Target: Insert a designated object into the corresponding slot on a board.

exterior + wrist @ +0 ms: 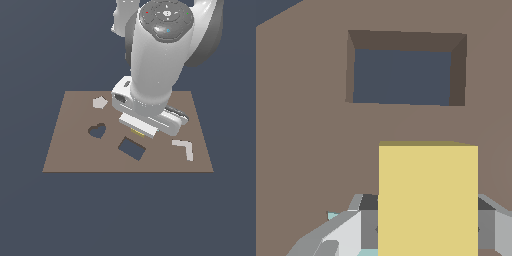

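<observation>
Fingers [368, 220] grip one yellow block [428, 197] near one rectangular slot [402, 76].

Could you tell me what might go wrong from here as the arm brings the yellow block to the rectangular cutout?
1. In the wrist view the yellow block sits short of the slot and offset sideways, so lowering now would likely set it on the board.
2. The slot looks only slightly larger than the block, so a small rotation error could catch an edge on the rim.
3. The exterior view barely shows the block under the gripper, making alignment hard to check.
</observation>
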You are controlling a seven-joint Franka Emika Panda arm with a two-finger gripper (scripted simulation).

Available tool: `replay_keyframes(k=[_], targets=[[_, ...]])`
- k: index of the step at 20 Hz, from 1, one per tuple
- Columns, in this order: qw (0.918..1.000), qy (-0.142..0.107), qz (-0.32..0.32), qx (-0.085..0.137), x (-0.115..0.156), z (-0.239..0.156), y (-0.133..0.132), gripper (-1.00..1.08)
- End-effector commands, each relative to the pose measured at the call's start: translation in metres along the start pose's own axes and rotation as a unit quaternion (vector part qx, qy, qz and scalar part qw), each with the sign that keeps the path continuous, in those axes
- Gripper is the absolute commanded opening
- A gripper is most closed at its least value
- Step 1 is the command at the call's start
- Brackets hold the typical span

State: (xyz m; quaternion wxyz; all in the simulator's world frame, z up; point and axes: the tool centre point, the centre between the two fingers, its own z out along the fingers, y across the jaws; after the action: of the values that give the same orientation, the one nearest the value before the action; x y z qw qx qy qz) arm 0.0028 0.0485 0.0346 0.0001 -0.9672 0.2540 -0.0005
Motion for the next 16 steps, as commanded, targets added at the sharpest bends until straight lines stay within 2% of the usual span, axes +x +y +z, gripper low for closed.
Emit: replay_keyframes(k=[1, 5, 9, 12, 16], targets=[[0.9987, 0.0, 0.051, 0.0, 0.004, -0.001, -0.005, -1.0], [0.9914, 0.0, 0.131, 0.0, 0.011, -0.001, -0.011, -1.0], [0.9775, 0.0, 0.211, 0.0, 0.019, -0.002, -0.017, -1.0], [0.9627, 0.0, 0.271, 0.0, 0.026, -0.003, -0.02, -1.0], [0.9372, 0.0, 0.349, 0.0, 0.035, -0.003, -0.023, -1.0]])
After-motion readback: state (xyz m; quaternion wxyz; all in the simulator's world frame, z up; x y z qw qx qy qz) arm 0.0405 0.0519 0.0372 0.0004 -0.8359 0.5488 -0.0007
